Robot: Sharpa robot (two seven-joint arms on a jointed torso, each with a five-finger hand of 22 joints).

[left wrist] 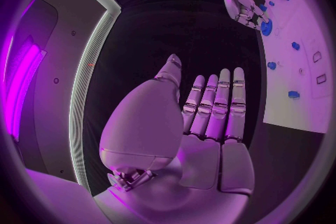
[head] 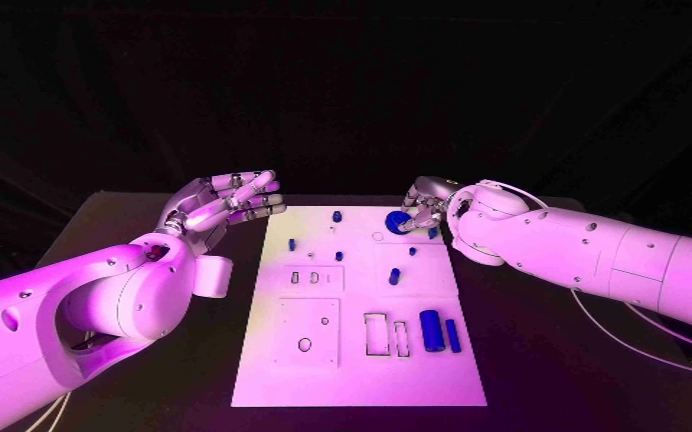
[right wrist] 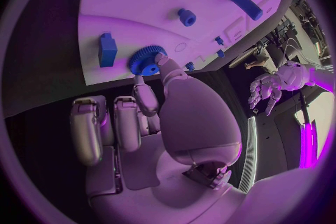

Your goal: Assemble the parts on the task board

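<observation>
- At the far right corner of the task board (head: 361, 372), the right hand (head: 427, 208) is pinching a blue gear (head: 398, 220) between its thumb and a fingertip; the right wrist view is showing the gear (right wrist: 147, 60) as a toothed disc with a raised hub, sitting right at the board's edge.
- Lying flat in the middle of the black table (head: 534, 352), the board is showing as a long white plate with small holes and rectangular cut-outs along it.
- Standing or lying on the board are several small blue parts: a short peg (head: 338, 216) at the far end, a few tiny studs (head: 291, 244) in front of it, an oblong piece (head: 394, 276) near the middle, and a thick cylinder (head: 430, 327) with a thinner bar (head: 451, 335) just beside it toward the near right.
- Sitting near the two long pieces are two upright rectangular slots (head: 376, 334) (whether anything is in them I cannot tell).
- Hovering off the board's far left corner, the left hand (head: 231, 202) is holding nothing, its fingers stretched out straight and lying close side by side, with the thumb standing apart, as the left wrist view (left wrist: 210, 117) is making plain.
- Showing in the right wrist view is a blue block (right wrist: 107, 49) lying on the board just beside the gear.
</observation>
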